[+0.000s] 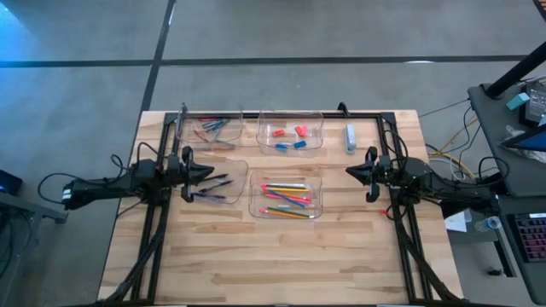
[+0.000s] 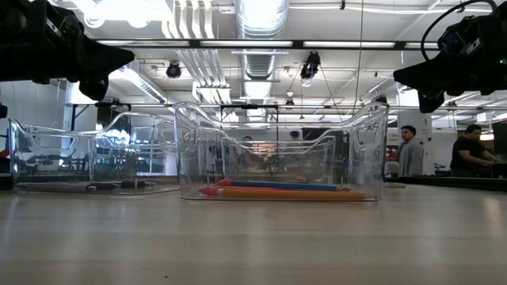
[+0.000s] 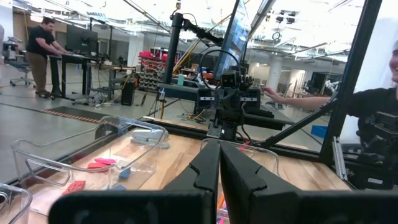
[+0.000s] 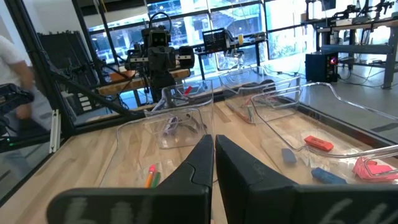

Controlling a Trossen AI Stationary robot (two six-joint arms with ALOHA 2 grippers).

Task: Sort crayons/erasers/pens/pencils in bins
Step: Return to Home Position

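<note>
With both grippers (image 1: 212, 173) (image 1: 350, 172) pinched closed and empty, I'd take the light, stiff, roll-prone pencils (image 1: 286, 199) at six o'clock mid-shaft.

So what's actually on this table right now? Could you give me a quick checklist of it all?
Surface: wooden table.
Job's things: four clear bins; pencils, erasers, pens, crayons sorted inside.
Clutter: pale blue-grey block loose beside the eraser bin.
Grippers: left gripper over the pen bin, right gripper beside the pencil bin, jaws shut, empty.
Cables: wires off the right edge.
Surroundings: people at desks behind.
</note>
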